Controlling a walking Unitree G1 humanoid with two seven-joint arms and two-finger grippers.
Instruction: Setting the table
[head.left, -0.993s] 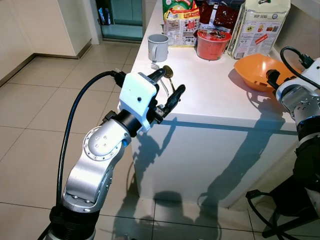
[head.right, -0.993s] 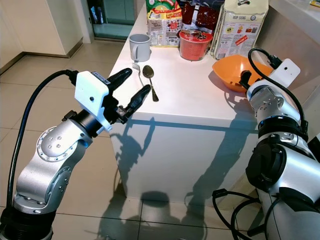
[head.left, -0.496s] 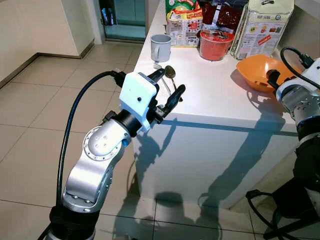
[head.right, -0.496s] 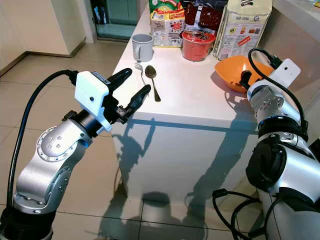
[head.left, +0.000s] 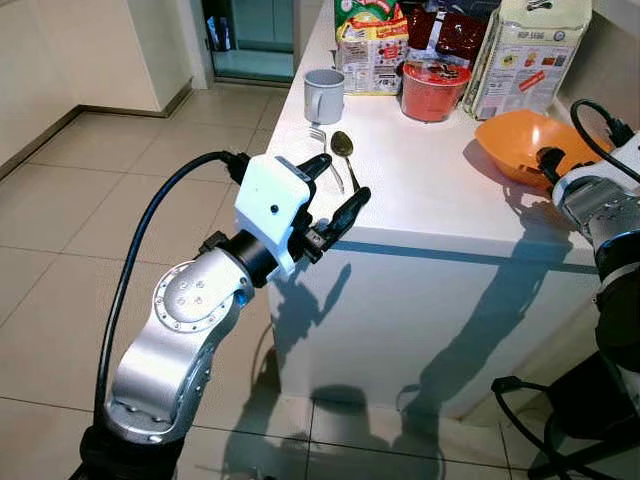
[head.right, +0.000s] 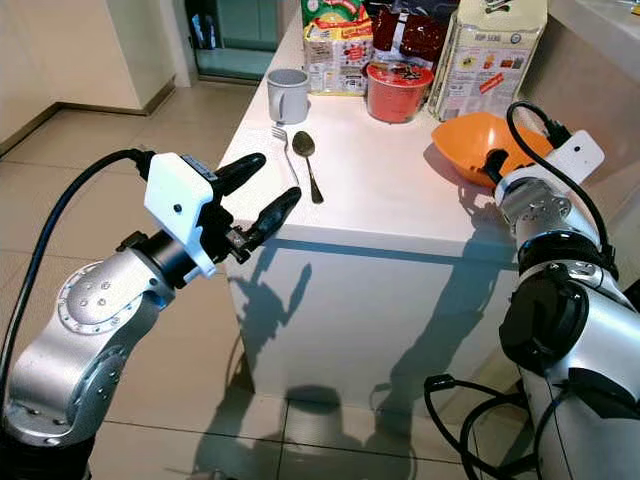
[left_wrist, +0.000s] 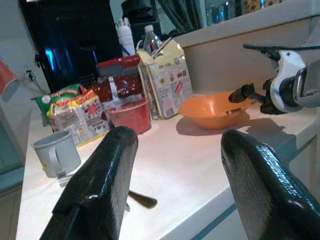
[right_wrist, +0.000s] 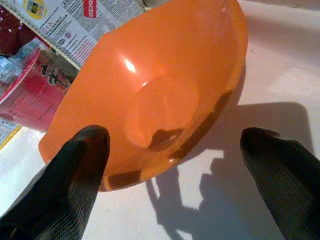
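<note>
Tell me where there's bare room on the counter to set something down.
The widest bare patch of the white counter lies between the spoon and the orange bowl, running to the near edge. The far end is crowded: grey mug, red cup, food packets.

Beige tiled floor (head.left: 90, 190), white counter (head.left: 440, 210), cream walls, brightly lit with hard shadows.

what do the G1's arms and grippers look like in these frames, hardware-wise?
Both arms are silver metal with rounded joint housings. The left arm has bolt circles on its elbow joint, a white boxy wrist module and a thick black cable looping back from it. Its left gripper has two long black fingers, textured on the pads. The right arm carries a white wrist module and black cable; the right gripper has matching black fingers.
</note>
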